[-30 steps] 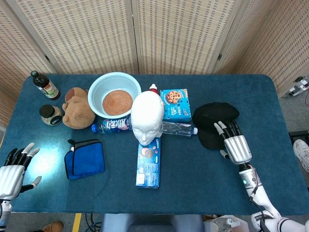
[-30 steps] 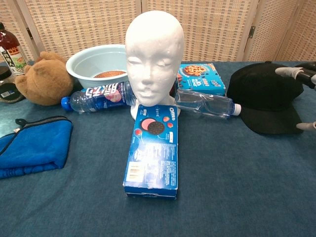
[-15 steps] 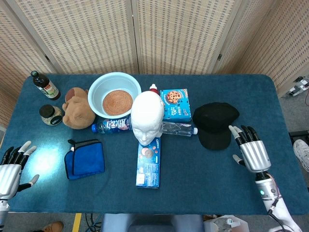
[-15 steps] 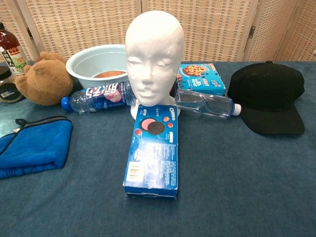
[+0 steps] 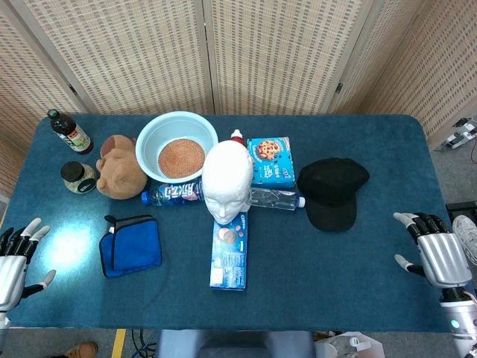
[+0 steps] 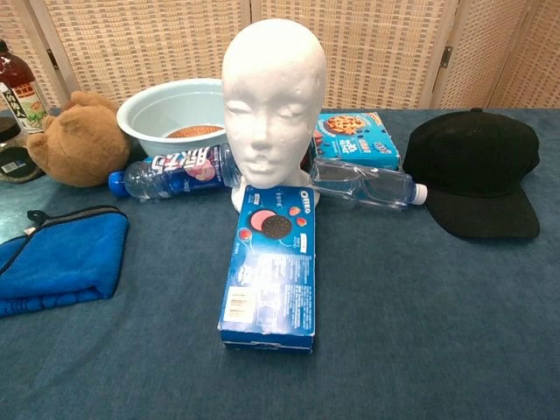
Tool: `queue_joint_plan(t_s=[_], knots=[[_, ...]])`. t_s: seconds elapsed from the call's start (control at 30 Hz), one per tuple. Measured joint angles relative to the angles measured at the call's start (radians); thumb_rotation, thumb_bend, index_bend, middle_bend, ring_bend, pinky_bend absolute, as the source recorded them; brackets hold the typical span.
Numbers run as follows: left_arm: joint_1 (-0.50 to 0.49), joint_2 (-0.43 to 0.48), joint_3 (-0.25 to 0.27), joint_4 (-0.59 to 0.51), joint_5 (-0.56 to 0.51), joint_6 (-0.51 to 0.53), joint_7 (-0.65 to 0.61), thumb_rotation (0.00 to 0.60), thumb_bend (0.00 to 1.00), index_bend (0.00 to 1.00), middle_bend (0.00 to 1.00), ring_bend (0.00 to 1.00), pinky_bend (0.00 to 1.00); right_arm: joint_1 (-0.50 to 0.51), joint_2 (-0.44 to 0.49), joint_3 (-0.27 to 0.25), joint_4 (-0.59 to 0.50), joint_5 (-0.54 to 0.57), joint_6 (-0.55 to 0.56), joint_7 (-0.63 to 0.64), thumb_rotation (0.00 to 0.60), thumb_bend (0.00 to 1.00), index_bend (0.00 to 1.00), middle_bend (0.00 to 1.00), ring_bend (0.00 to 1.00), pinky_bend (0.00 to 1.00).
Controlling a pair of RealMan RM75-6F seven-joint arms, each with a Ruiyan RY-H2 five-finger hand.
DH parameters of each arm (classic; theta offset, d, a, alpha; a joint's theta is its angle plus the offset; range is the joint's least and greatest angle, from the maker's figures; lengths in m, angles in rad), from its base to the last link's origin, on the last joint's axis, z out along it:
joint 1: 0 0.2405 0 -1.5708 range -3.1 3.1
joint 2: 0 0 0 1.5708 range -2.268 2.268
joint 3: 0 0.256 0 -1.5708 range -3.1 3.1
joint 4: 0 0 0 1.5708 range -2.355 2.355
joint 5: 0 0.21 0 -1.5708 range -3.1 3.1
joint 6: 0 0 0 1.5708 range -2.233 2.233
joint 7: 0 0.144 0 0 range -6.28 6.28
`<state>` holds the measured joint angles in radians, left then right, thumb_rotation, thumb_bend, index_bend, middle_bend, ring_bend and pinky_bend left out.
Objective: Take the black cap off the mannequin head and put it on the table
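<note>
The black cap (image 5: 332, 191) (image 6: 473, 171) lies flat on the blue table, to the right of the white mannequin head (image 5: 226, 180) (image 6: 272, 92), which stands bare at the table's middle. My right hand (image 5: 437, 256) hovers near the table's front right corner, well clear of the cap, its fingers spread and holding nothing. At the front left corner my left hand (image 5: 15, 261) is likewise spread and holds nothing. Neither hand shows in the chest view.
An Oreo box (image 5: 229, 251) lies in front of the head, with two bottles (image 5: 173, 193) (image 5: 274, 198) beside it. Behind are a cookie box (image 5: 270, 159) and a pale bowl (image 5: 177, 145). A teddy bear (image 5: 120, 167), a jar, a dark bottle (image 5: 70, 132) and a blue cloth (image 5: 131, 244) fill the left side.
My right hand has left the cap and drawn back to the front right corner. The cap stays on the table. My left hand has barely moved.
</note>
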<state>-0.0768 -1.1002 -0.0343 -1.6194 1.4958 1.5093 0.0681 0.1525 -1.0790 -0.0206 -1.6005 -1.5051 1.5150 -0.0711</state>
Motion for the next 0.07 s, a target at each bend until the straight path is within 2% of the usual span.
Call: queue_joint_plan(t_s=[0.07], knots=[[0.002,-0.001,0.0,-0.002,0.004,0.005,0.002,0.6,0.2,0.16,0.06,0.09,0.0,-0.017,0.016,-0.006,-0.009,-0.006,0.008,0.008,0.6,0.0,0.25,0.28,0.21,0.25]])
